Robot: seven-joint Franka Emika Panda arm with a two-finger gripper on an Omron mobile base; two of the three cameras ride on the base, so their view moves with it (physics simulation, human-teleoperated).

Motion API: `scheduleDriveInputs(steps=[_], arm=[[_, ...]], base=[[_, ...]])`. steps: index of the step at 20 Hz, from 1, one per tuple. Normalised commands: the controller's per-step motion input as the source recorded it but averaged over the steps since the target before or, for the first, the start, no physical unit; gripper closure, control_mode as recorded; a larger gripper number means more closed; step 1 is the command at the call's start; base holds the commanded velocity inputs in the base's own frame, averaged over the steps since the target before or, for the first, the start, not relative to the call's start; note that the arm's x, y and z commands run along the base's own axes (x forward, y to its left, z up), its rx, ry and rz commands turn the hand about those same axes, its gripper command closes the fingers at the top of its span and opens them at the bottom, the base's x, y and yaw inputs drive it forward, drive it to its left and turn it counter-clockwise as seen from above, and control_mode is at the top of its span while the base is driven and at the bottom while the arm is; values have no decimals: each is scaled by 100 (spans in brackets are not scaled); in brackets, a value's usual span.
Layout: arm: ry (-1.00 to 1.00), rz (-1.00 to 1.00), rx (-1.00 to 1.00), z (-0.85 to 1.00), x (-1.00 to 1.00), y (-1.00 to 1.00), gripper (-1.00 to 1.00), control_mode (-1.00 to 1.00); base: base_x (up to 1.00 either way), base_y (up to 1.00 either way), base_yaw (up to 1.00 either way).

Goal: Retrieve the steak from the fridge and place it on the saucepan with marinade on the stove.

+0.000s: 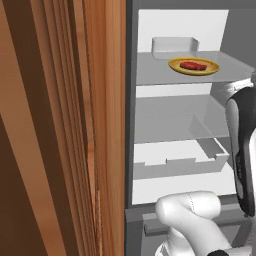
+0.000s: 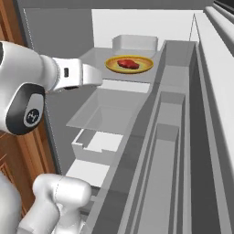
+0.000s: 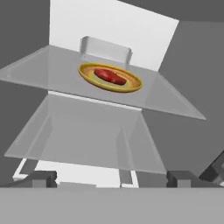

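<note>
One steak (image 3: 110,76) lies on a yellow plate (image 3: 130,85); jaws open, tips cut off below.

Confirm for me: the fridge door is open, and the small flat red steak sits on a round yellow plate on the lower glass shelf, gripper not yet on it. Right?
Not quite. The small flat red steak lies on the round yellow plate on the upper glass shelf, not the lower glass shelf; the hand view shows it. The tall grey fridge is open, and the gripper is apart from the steak.
</note>
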Motion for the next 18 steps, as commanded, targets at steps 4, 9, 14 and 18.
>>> scheduleDriveInputs(steps=[4, 9, 14, 18], arm=[[0, 18, 0, 44, 0, -13, -100, -100], [0, 3, 0, 0, 10, 0, -100, -100], [1, 0, 0, -6, 59, 0, -100, -100], [2, 0, 0, -1, 78, 0, -100, -100]], base=[[0, 0, 0], [0, 0, 0], [0, 0, 0], [0, 0, 0]])
